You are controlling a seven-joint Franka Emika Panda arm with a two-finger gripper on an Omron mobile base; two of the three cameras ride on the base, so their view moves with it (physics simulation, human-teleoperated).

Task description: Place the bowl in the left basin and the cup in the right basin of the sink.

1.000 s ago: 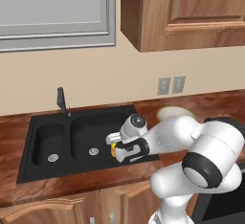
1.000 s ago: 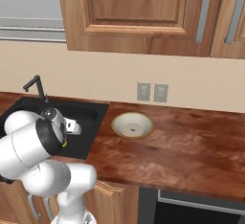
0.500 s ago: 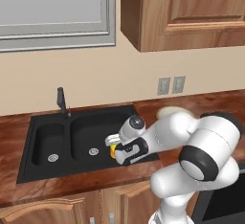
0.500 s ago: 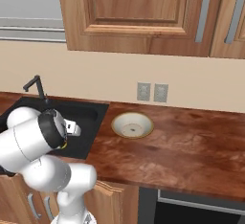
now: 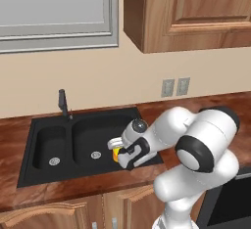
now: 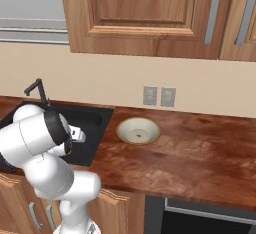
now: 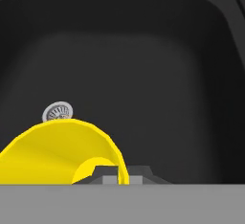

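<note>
My gripper (image 5: pixel 119 150) is shut on the rim of the yellow cup (image 5: pixel 115 154), holding it low over the front right part of the wider right basin (image 5: pixel 100 132) of the black sink (image 5: pixel 29 174). In the hand view the cup (image 7: pixel 57 151) tilts open toward the camera, with the right basin's (image 7: pixel 143 74) silver drain (image 7: pixel 58 111) just beyond it. The narrower left basin (image 5: pixel 49 145) lies to the left. The cream bowl (image 6: pixel 138 130) with a tan rim sits on the wooden counter right of the sink (image 6: pixel 95 120).
A slim black faucet (image 5: pixel 62 103) stands behind the divider between the basins. Wall outlets (image 6: pixel 159 96) sit above the bowl. Upper cabinets (image 6: pixel 140 13) hang overhead. The wooden counter (image 6: pixel 200 153) stretches to the right.
The arm's elbow has shifted a little. The hand and the cup stay in about the same place over the right basin.
</note>
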